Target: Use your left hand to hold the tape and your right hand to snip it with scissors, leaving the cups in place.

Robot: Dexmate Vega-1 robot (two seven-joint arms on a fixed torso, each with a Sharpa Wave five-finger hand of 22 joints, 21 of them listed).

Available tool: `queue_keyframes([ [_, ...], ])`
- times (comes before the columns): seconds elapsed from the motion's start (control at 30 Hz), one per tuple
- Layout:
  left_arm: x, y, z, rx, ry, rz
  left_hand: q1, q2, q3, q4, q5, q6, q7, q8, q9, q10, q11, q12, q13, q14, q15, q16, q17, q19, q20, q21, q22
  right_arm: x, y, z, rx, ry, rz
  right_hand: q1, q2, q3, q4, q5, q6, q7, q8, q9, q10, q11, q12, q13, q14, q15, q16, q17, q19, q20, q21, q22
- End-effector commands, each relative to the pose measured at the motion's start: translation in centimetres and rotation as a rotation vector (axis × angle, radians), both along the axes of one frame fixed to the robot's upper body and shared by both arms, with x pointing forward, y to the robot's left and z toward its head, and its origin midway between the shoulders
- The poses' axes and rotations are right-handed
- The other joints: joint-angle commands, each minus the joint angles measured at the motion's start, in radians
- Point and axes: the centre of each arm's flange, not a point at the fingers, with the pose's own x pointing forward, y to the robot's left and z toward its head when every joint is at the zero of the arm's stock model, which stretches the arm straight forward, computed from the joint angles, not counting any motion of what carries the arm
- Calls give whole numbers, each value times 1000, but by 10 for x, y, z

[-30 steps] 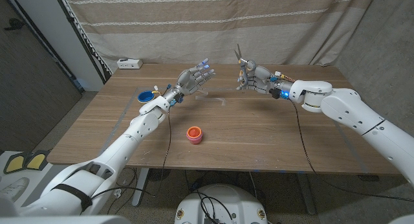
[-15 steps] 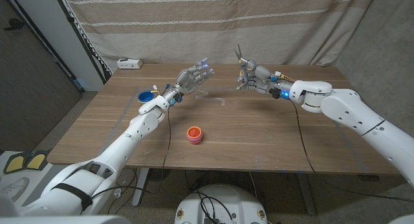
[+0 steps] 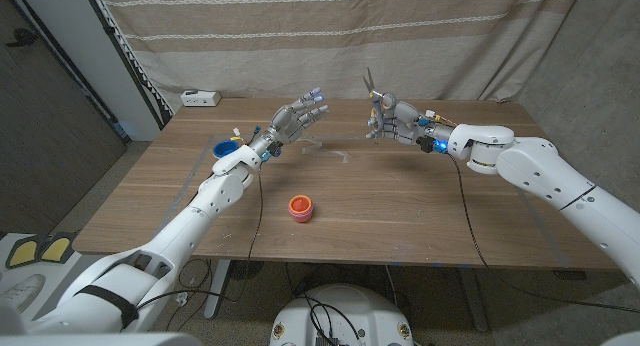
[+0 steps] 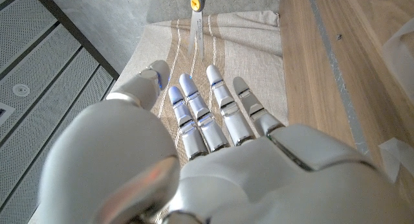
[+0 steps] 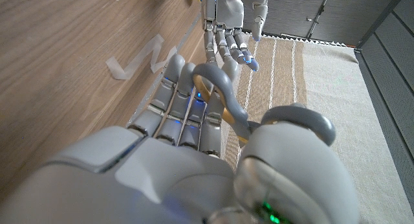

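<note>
Near the table's front edge, at about 6 o'clock from centre, sits the pink cup (image 3: 300,207), alone, well apart from both hands. Further back, at 10 o'clock, the blue cup (image 3: 227,147) stands just beside the L forearm.

Beyond those, mid-table toward the back, lies the tape (image 3: 338,152): a clear strip, hard to make out from the head view. The R wrist view shows it better (image 5: 138,60), a loose, kinked ribbon lying on the wood, nobody holding it. Its long axis looks to run roughly 9-to-3, but it's too faint to be sure.

The L hand (image 3: 299,118) is raised off the table, fingers (image 4: 198,114) spread and straight, nothing in it. The tape lies at about 4 o'clock from it, near but not touching. The R hand (image 3: 392,122) is at about 1 o'clock from the tape, also raised, and grips the scissors (image 3: 373,94) w/ blades pointing up; can't tell if the blades are parted. The scissors' handle loop (image 5: 223,94) sits over its fingers.

My read: the L hand is the closer of the two and must drop down and toward the R hand to pick the strip up before any cut.
</note>
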Motion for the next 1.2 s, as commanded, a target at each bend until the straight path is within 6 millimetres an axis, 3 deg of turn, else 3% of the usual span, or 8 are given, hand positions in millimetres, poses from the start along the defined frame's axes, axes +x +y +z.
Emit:
queue_keyframes([
  [0.03, -2, 3, 5, 36, -48, 60, -7, -2, 5, 2, -2, -3, -2, -2, 4, -3, 0, -2, 3, -7, -137, -4, 1, -1, -76, -1, 1, 1, -1, 0, 0, 1, -6, 16, 7, 2, -10, 7, -1, 3, -6, 6, 7, -5, 478, 1, 2, -52, 7, -7, 4, -1, 6, -2],
  [0.2, -4, 4, 4, 70, -66, 96, -11, -5, 3, 2, -2, -3, -2, -1, 5, -4, 0, -2, 4, -12, -136, -5, 0, -2, -75, -1, 1, 1, -3, 0, 3, 2, -11, 21, 10, 3, -14, 9, 0, 3, -10, 3, 4, -9, 478, -4, 1, -53, 7, -11, 4, -3, 7, -7],
  [0.4, -8, 9, 6, 123, -114, 176, -36, -11, -6, 2, -2, -63, -1, -23, 4, -14, 0, -9, 4, -36, -136, -8, -2, -11, -68, -6, 1, 0, -3, 1, 1, -6, -7, 26, 12, 3, -18, 11, 5, 1, -15, -2, 8, -10, 478, -11, 3, -53, 11, -15, 5, -2, 10, -13],
  [0.9, -16, 16, 17, 154, -205, 270, -55, -8, -12, 3, 1, -81, -2, -22, 10, -4, 1, -4, 6, -42, -137, -2, -1, -12, -63, -9, 0, -2, -4, 5, 4, -22, -11, 30, 15, 3, -23, 13, 3, 3, -23, -4, 11, -9, 483, -18, 2, -54, 14, -19, 6, -4, 13, -23],
  [1.2, -16, 25, 22, 182, -214, 310, -80, -10, -35, -3, 3, -124, -3, -24, 14, -68, 1, -72, -41, -132, -135, -15, -22, -17, -50, -16, -3, -3, -4, 4, 0, -19, -6, 34, 18, 3, -27, 15, 6, 3, -31, -13, 12, -12, 482, -26, 1, -57, 16, -21, 5, -4, 15, -28],
])
